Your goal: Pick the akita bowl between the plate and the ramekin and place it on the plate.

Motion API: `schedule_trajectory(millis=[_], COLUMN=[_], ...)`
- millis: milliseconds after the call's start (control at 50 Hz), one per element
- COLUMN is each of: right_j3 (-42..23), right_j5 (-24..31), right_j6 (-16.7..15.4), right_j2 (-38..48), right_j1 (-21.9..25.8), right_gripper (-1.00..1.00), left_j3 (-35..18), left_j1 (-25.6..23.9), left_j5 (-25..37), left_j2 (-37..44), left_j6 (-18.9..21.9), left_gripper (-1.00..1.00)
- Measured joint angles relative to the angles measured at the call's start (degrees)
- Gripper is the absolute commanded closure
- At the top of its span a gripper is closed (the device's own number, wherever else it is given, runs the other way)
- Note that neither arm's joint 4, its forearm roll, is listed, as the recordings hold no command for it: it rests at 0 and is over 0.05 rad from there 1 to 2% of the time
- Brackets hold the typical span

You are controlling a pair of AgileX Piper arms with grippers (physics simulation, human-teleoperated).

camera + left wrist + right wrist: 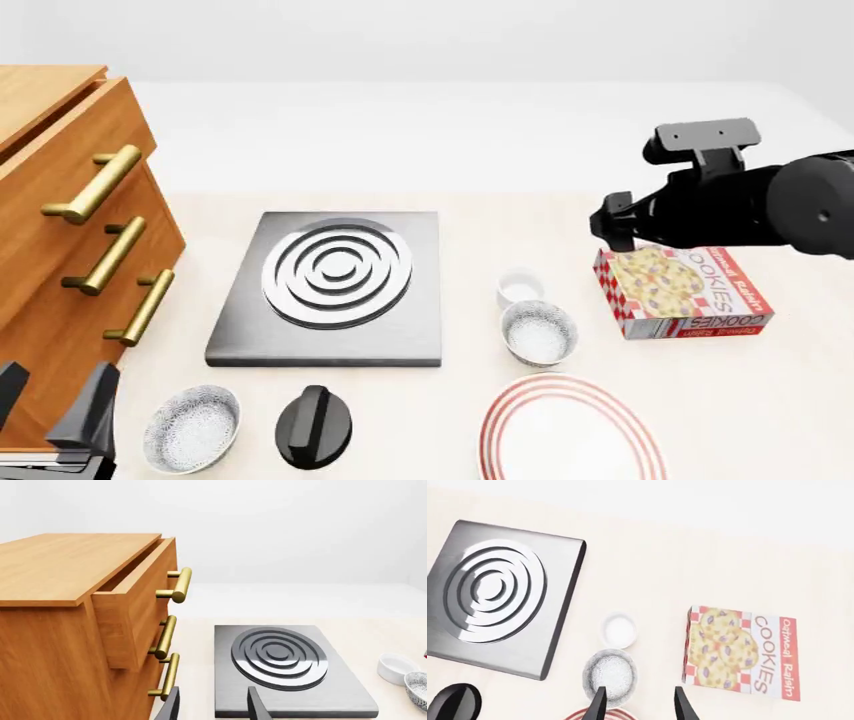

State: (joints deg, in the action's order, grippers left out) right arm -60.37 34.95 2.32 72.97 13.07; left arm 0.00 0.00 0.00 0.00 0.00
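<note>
The akita bowl, white with grey speckles, sits between the small plain ramekin and the red-ringed plate. In the right wrist view the bowl lies below and just beside my open right gripper, with the ramekin beyond it and a sliver of the plate at the frame's edge. The right arm hangs high over the cookie box. My left gripper stands open and empty at the near left. The left wrist view catches the ramekin and the bowl's edge.
A grey burner with white rings lies centre left. A wooden drawer cabinet with brass handles stands at the left, its top drawer slightly open. A second speckled bowl and a black knob-like object sit near the front. A cookie box lies right.
</note>
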Motion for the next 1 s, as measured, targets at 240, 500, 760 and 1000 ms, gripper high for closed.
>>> schedule_trajectory(millis=[240,500,760,1000], right_j3=[2.7,6.2,8.3,10.1], right_j5=[-3.5,-7.1,-10.1,-12.9], right_j6=[3.4,4.4,5.2,6.5], right_j2=[1.9,3.9,6.0,9.0], right_j1=[0.8,-0.7,-2.3,-2.3], right_gripper=[-1.00,-1.00,-1.00,-1.00], left_j3=[0.0,0.0,0.0,0.0], left_j1=[0.0,0.0,0.0,0.0], left_j5=[0.0,0.0,0.0,0.0], left_j2=[0.0,0.0,0.0,0.0], left_j6=[0.0,0.0,0.0,0.0], left_gripper=[-1.00,-1.00,-1.00,-1.00])
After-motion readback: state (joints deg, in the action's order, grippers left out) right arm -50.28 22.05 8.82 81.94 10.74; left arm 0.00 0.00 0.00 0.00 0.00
